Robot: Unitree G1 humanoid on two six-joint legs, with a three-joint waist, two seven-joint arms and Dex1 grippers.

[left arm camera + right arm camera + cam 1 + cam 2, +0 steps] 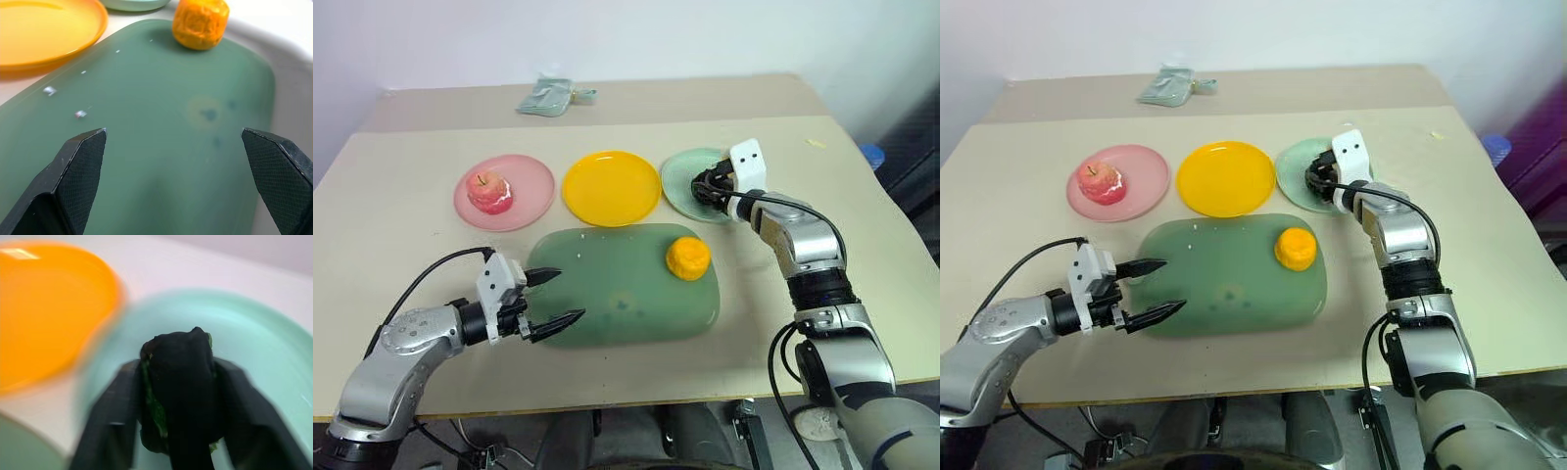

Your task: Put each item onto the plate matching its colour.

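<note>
Right gripper point(178, 431) pinches the black-and-green lump point(178, 396) directly above the pale mint green round plastic plate point(264, 352); left gripper point(558, 299) spread.

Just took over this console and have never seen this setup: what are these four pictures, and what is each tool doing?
Two pictures look down from the robot's head; the other two look along each wrist. On the table stand a pink plate bearing the apple, a bare yellow plate and a mint plate. The orange fruit lies on the green mat; a pale packet lies at the far edge. The right tool holds the black-and-green lump between its fingers over the mint plate. The left tool stands open and holds nothing, at the mat's near left edge.
</note>
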